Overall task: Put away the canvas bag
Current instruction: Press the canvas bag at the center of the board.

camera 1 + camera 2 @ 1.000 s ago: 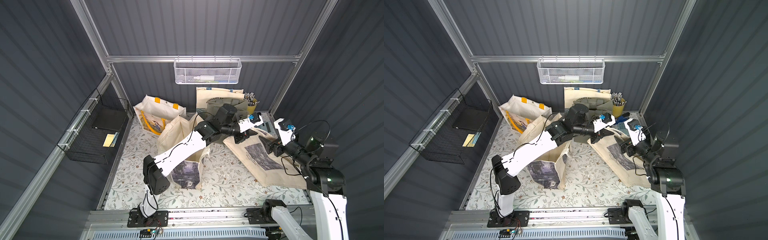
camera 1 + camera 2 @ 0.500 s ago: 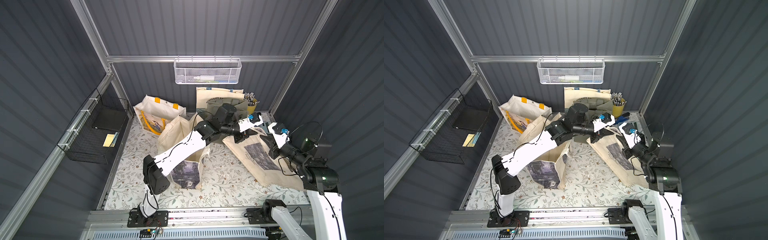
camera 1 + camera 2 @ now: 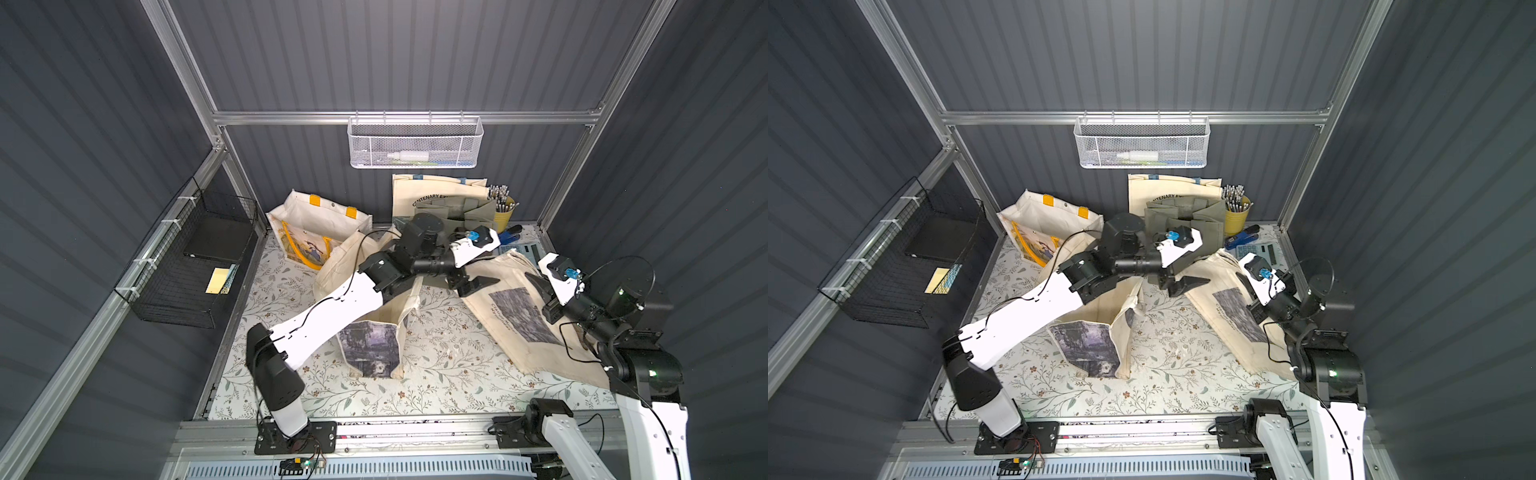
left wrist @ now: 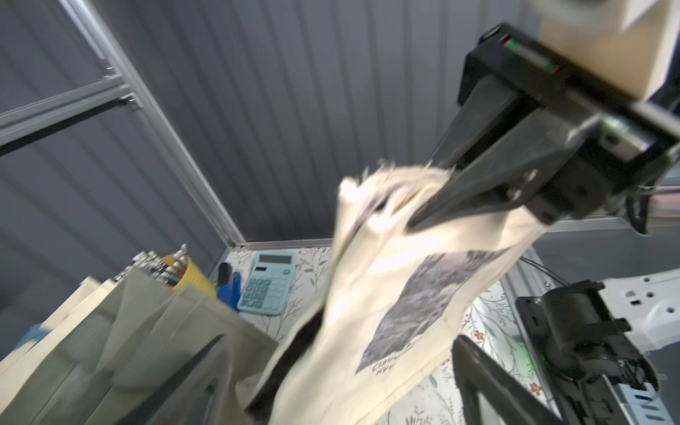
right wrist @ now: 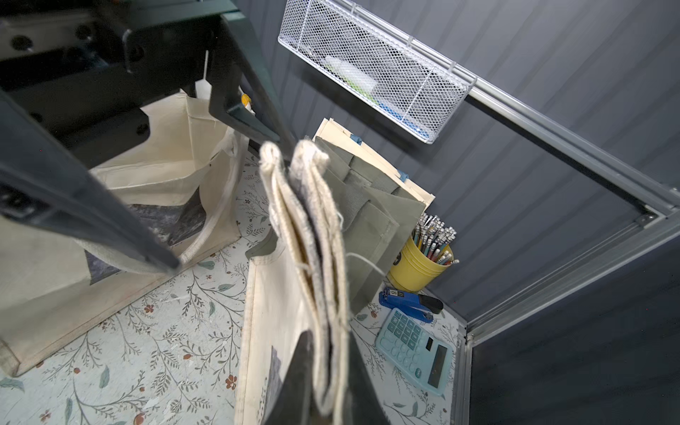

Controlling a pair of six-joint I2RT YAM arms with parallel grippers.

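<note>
2 tools, right tool point(image 5: 325, 382) pinching canvas bag point(image 3: 515, 316), left tool point(image 3: 473, 282) agape

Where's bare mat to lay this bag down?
Front strip of the mat, between standing tote and rail, is bare; also the gap between tote and hanging bag. Back corner is crowded: organizer, cup, stapler, calculator.

Floral-print tabletop point(image 3: 436, 374) point(image 3: 1175, 374), both top views. Centre: open tote point(image 3: 370, 345), upright. 3 to 4 o'clock: canvas bag point(image 3: 515, 316) with dark print, hanging by its top edge from the right gripper. 11 o'clock: yellow-handled tote point(image 3: 316, 224), upright. 12 to 1 o'clock, at back wall: cream bag point(image 3: 432, 192), green bag point(image 3: 453, 208) just in front. 1 o'clock: pencil cup point(image 3: 505, 212). 2 o'clock: stapler point(image 3: 509, 237), calculator point(image 3: 524, 252) just beside.
</note>
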